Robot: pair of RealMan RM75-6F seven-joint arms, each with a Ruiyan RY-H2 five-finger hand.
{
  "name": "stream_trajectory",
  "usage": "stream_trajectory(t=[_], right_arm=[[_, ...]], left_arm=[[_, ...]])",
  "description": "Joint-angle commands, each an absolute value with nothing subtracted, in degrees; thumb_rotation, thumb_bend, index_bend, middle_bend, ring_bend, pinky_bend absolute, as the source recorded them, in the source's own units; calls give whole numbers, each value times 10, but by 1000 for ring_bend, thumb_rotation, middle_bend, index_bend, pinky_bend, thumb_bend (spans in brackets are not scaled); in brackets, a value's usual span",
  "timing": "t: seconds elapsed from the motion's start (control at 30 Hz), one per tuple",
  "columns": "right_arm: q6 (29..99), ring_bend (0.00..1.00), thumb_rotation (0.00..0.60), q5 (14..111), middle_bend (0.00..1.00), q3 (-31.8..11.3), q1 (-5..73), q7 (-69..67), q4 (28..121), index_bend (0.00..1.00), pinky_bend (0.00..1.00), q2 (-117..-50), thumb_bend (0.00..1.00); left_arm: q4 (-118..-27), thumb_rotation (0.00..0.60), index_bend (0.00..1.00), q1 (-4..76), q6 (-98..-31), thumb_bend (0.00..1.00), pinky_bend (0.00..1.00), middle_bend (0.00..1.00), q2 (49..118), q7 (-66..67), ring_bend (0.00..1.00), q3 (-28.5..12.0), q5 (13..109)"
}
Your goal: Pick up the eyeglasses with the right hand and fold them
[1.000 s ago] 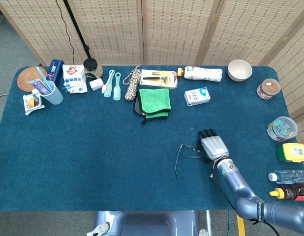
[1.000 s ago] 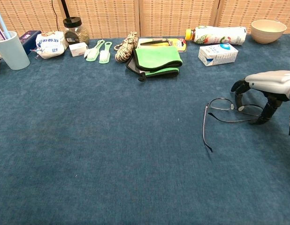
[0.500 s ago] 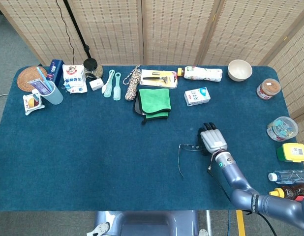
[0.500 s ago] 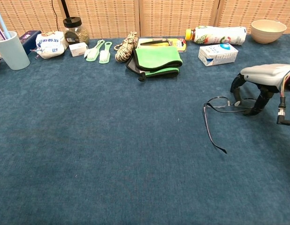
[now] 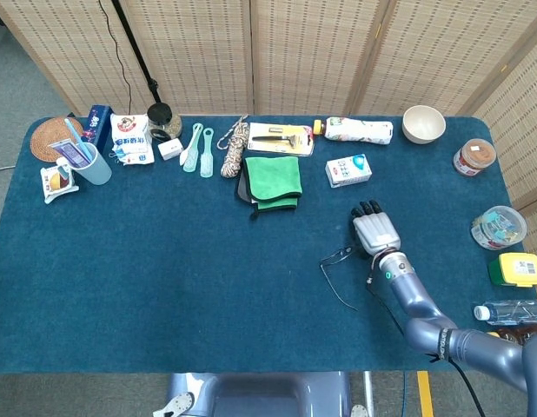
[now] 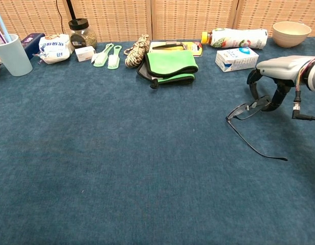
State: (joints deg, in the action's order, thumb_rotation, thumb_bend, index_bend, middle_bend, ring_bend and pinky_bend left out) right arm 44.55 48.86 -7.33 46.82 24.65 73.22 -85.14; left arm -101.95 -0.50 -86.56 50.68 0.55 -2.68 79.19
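Observation:
Thin dark wire eyeglasses (image 5: 340, 254) (image 6: 247, 108) sit right of the table's middle, one temple open and the other folded in. My right hand (image 5: 375, 233) (image 6: 281, 70) is arched over their right end, fingers curled down, and pinches the front frame. The front is tipped up off the blue cloth. One long temple trails toward the near right, and its tip is at or just above the cloth. The other temple is folded across along the lenses. My left hand shows in neither view.
A folded green cloth (image 5: 273, 178) (image 6: 170, 64) and a small carton (image 5: 348, 170) (image 6: 237, 58) lie beyond the glasses. A bowl (image 5: 423, 123) and a lying bottle (image 5: 357, 130) stand at the back. Jars, a yellow box (image 5: 516, 269) and bottles line the right edge.
My right hand has moved away from me and lifted the glasses' front. The glasses turned, and the free temple swung from pointing at me to the near right.

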Motion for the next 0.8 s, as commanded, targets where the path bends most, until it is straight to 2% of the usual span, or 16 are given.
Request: stream_trajectory(t=[0.03,0.37,0.8], right_arm=[[436,0,600,494,187,-79,477,240,712,498,0,-862,275],[438,0,600,504,184,-84,488,247,700,473,0,-861,274],[483,0,600,471,102,-87,466,261,872,324,0,-772,274]], left_arm=[[-1020,493,114,-5,-866,376,0,24,507,6,94,-27,791],[-1020,493,114,-8,-868,377,0,24,506,6,94,-26,791],[-1013,495,114,-7,-865,376,0,23,511,-4,94,-25,797]])
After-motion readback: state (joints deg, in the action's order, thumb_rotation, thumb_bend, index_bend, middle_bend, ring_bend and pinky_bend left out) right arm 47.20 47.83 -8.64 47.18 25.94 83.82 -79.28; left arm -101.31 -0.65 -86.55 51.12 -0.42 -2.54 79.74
